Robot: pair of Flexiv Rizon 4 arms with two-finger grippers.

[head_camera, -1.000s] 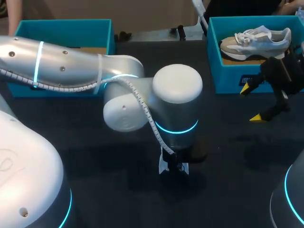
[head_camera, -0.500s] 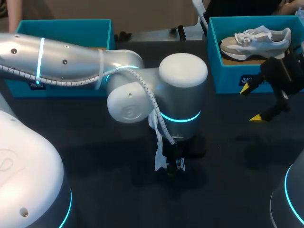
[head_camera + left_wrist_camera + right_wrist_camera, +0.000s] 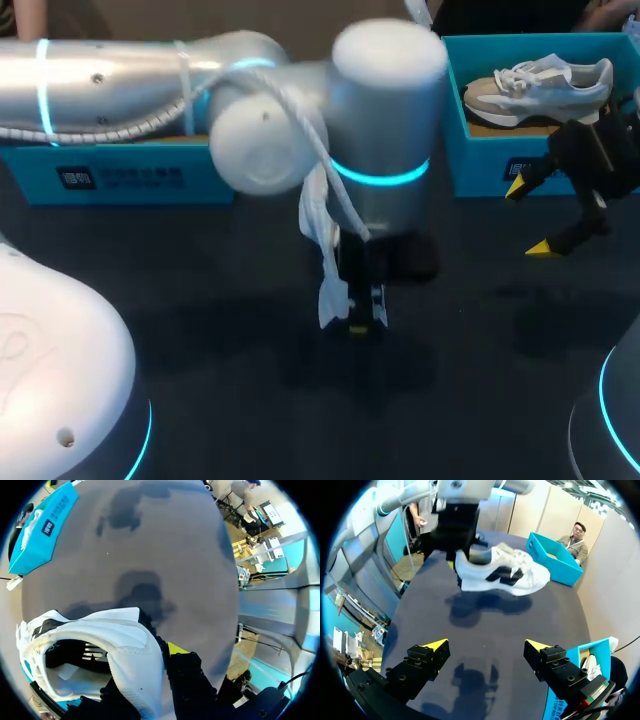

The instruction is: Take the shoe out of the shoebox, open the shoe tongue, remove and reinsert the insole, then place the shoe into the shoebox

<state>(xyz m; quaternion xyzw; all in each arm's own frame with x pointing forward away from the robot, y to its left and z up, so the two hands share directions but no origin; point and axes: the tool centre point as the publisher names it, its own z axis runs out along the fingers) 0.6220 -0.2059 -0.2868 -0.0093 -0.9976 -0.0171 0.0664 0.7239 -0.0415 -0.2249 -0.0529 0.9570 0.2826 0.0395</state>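
Left gripper [image 3: 358, 318]: clenched on the shoe [image 3: 325, 255] at the heel collar, one finger inside the opening and one outside.
Right gripper [image 3: 530, 218]: fingers spread, nothing between them; in the head view it is at 3 o'clock from the shoe.
Shoe, place: it hangs over the middle of the dark table [image 3: 200, 330], not touching it; the teal shoebox [image 3: 120, 180] is at 10 o'clock from it.
Shoe, look: white sneaker with black side marks and white laces, the toe pointing away from the left gripper.
Shoe, handling: probably light, with a soft upper and a stiffer sole; held by one edge it can swing, and the collar may fold or slip.
Shoe, where to hold: I think the heel grip is good for carrying; for opening, the top edge of the tongue is best.
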